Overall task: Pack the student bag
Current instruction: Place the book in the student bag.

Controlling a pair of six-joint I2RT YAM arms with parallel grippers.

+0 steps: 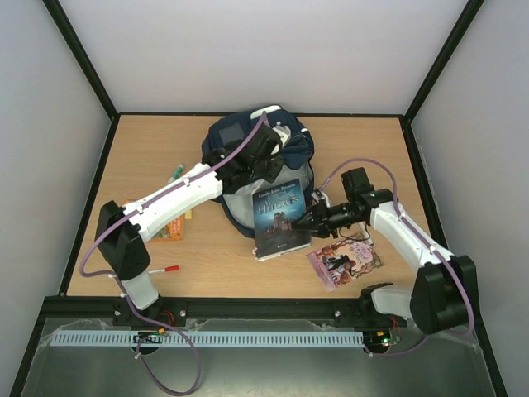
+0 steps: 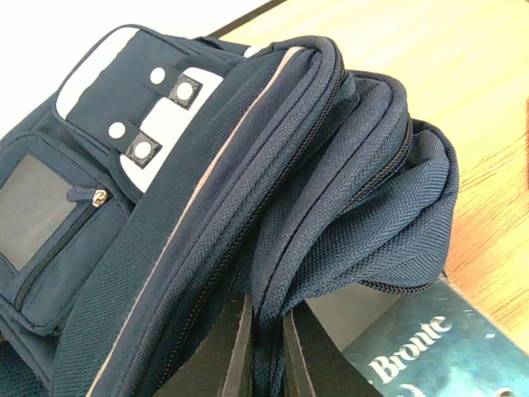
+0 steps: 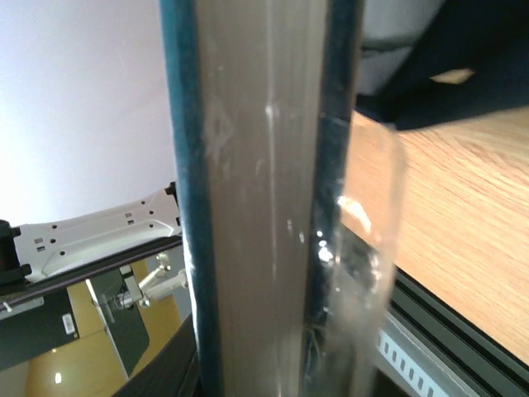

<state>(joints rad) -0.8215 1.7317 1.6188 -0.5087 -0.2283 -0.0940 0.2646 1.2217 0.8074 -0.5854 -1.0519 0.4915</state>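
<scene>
Student bag [image 1: 248, 136] opens nearward; left gripper [image 2: 266, 329] clamped on it, right gripper [image 1: 306, 222] clamps book [image 1: 279, 217].

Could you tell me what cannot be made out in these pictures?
- Inside of the student bag: top view, left arm and fabric cover it.
- Fingers of the right gripper: right wrist view, the blurred book fills it.
- orange pack: top view, partly under left arm.
- Title of the pink booklet: top view, too small.
</scene>
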